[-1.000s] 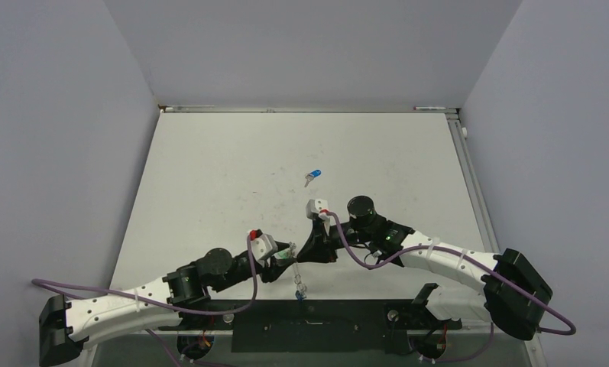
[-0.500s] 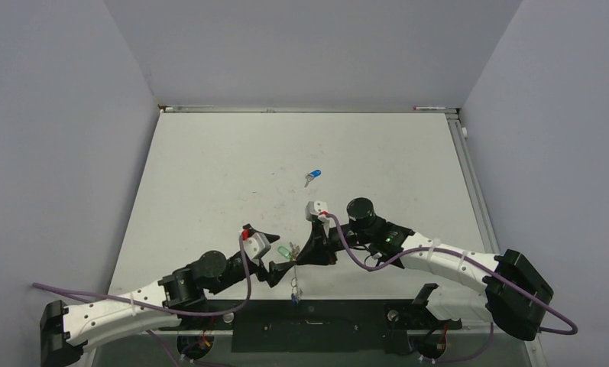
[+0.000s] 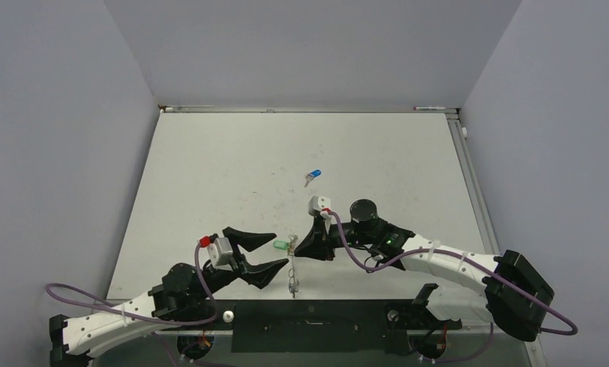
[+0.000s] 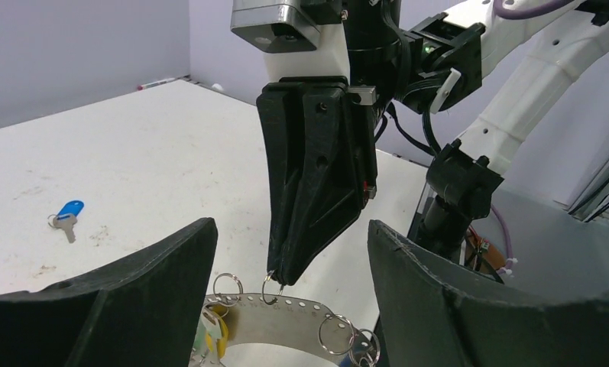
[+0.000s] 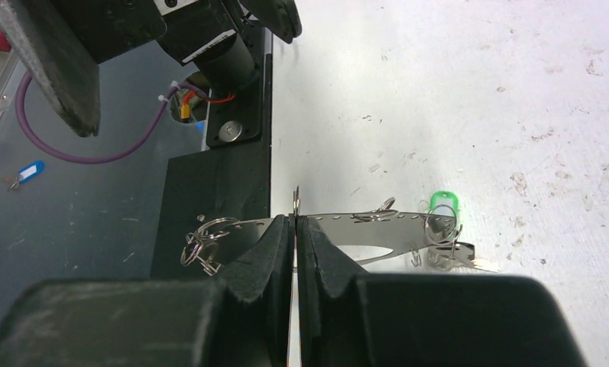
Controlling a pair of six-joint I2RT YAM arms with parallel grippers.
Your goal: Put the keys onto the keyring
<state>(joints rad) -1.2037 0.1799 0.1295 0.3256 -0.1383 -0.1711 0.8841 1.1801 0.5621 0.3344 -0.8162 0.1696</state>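
A robotics laboratory test cell is being shown. A scuffed white table (image 3: 209,168) is being boxed in by plain grey panels (image 3: 56,153) at the left, top and right of the overhead frame. Two white-and-black robot arms are being carried on a black mounting plate (image 3: 309,332) along the bottom edge, the left arm (image 3: 118,325) at lower left and the right arm (image 3: 446,264) at lower right. A purple cable (image 5: 72,158) is being run loose, and red and yellow wiring (image 5: 186,107) is being left exposed, at the upper left of the right wrist view.
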